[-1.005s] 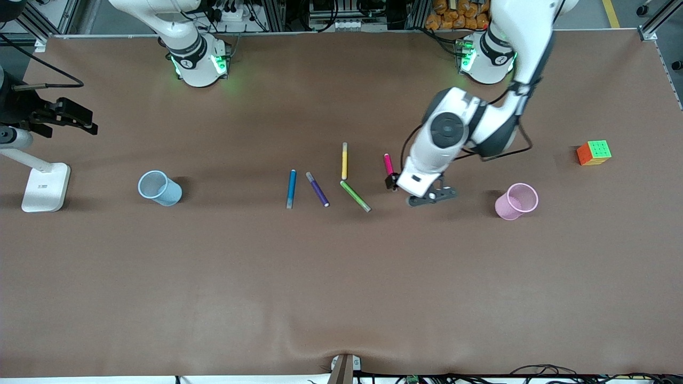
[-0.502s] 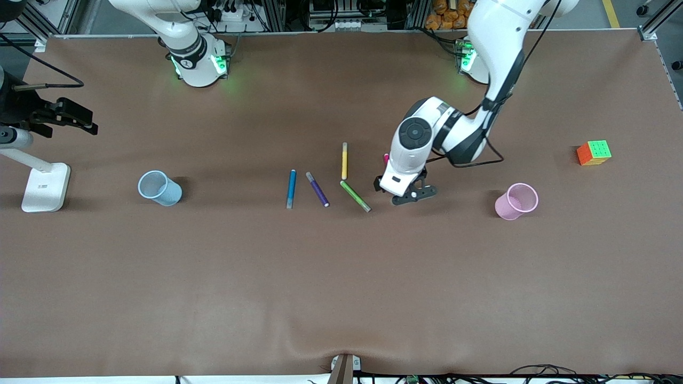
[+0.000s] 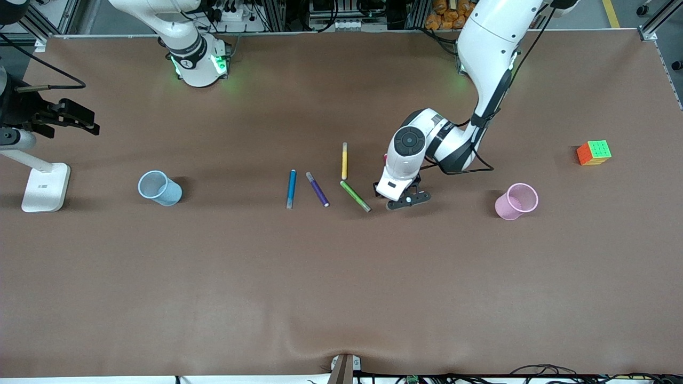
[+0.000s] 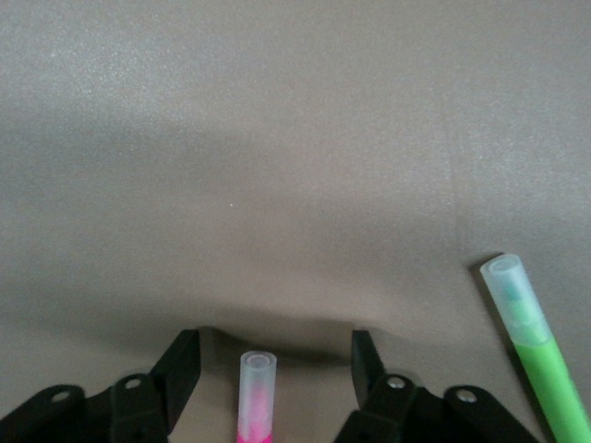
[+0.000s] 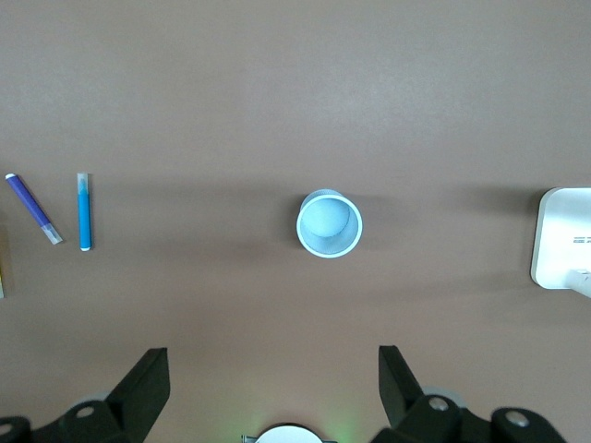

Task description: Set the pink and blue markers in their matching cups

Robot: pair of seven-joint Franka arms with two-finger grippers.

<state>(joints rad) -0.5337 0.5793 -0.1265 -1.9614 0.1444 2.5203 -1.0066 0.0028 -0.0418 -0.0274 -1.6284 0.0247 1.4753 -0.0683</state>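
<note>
The pink marker [image 3: 385,158] lies on the table, mostly hidden under my left hand. In the left wrist view its greyish cap end [image 4: 256,392] lies between my open fingers without touching them. My left gripper [image 3: 394,190] [image 4: 274,353] is low over it, open. The blue marker [image 3: 291,188] [image 5: 84,212] lies toward the right arm's end. The pale blue cup [image 3: 159,188] [image 5: 328,224] stands upright farther that way. The pale pink cup [image 3: 516,201] stands toward the left arm's end. My right gripper [image 5: 272,362] waits high over the table, open and empty.
A purple marker [image 3: 317,189], a yellow marker [image 3: 344,160] and a green marker [image 3: 355,196] [image 4: 540,355] lie between the blue and pink markers. A colour cube [image 3: 594,152] sits near the left arm's end. A white stand [image 3: 45,186] is beside the blue cup.
My left gripper has moved from beside the pink marker to over it and come lower, and its open fingers now straddle the marker. The right arm has not moved.
</note>
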